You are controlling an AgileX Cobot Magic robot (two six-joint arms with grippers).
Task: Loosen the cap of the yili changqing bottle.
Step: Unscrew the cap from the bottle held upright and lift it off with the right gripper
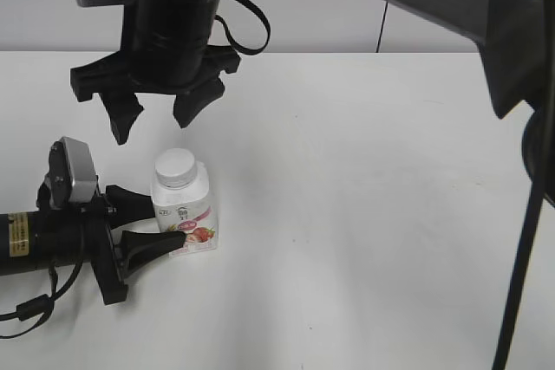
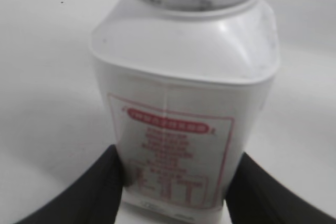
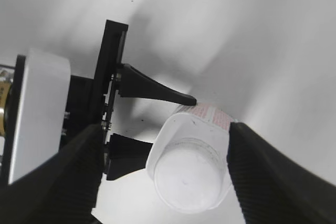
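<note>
The bottle [image 1: 184, 212] stands upright on the table [image 1: 364, 214], and the left gripper [image 1: 167, 224] pinches its lower body from the side, one finger [image 1: 153, 243] on the label face and the other behind it; in the left wrist view both black fingers press against the lower walls of the bottle [image 2: 181, 108]. The right gripper [image 1: 156, 123] hangs above with its jaws spread wide and holds nothing. It touches nothing, and the cap [image 1: 175, 166] is below it, a little toward the side of its right finger. In the right wrist view the cap [image 3: 186, 179] sits between the two dark fingers, low in the picture, so the gripper is not yet centred on it. To do this step well, I think the right gripper should first move sideways until the cap is in the middle between the fingertips, then go straight down until the pads are level with the ribbed rim only, not the shoulder. It should close firmly before it turns. The left gripper must hold tight during the turn, otherwise the bottle may rotate together with the cap or tip over.
</note>
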